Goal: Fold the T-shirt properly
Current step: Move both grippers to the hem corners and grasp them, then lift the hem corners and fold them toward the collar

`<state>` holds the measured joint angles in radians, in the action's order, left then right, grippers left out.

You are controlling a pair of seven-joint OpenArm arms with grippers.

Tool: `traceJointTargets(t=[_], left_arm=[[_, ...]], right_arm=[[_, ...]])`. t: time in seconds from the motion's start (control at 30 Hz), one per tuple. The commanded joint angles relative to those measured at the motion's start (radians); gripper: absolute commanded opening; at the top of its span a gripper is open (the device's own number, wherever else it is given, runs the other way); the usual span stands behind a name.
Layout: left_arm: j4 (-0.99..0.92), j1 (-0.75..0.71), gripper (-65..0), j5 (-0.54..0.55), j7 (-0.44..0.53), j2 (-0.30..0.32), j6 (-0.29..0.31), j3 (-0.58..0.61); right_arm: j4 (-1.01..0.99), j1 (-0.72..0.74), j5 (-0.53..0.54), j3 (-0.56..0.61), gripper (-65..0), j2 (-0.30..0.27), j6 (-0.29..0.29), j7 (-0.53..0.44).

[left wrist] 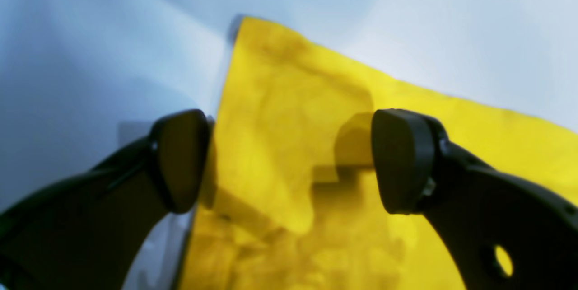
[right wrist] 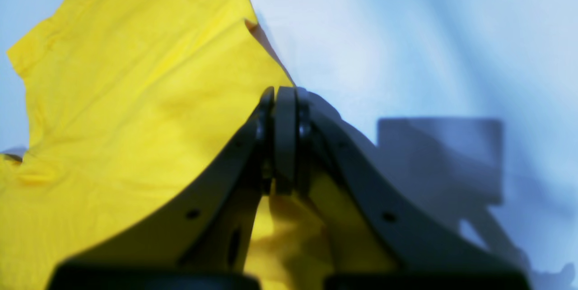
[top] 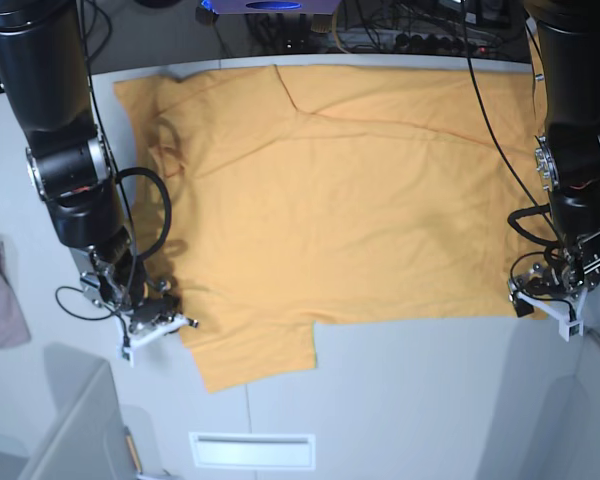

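A pale grey table fills the base view, and the T-shirt lies flat across its upper half. Lower left, the right gripper pinches the hem, seemingly to lift a fold; lower right, the left gripper gapes empty over a corner.

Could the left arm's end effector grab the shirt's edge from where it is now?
Probably yes: the left end effector stands open right over the T-shirt corner, nothing between them.
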<state>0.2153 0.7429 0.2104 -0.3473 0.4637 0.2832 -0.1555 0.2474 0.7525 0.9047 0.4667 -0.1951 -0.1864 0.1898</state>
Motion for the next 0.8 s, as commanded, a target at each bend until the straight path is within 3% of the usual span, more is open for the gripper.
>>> traceJointTargets(t=[0.0, 0.6, 0.67, 0.77], left_arm=[[0.013, 0.011, -10.2, 0.004, -0.009, 0.013, -0.008, 0.000], [0.045, -0.032, -11.4, 0.063, -0.012, 0.028, -0.008, 0.010], [0.045, -0.032, -16.0, 0.063, -0.012, 0.028, -0.008, 0.009], [0.048, -0.032, -33.4, 0.065, -0.012, 0.028, -0.006, 0.004]], right_arm=[[0.008, 0.028, -0.003, -0.001, -65.0, -0.008, 0.003, 0.001], [0.008, 0.028, -0.003, 0.000, -65.0, -0.008, 0.003, 0.001], [0.008, 0.028, -0.003, 0.000, -65.0, -0.008, 0.003, 0.001], [0.008, 0.028, -0.003, 0.000, -65.0, -0.008, 0.003, 0.001]])
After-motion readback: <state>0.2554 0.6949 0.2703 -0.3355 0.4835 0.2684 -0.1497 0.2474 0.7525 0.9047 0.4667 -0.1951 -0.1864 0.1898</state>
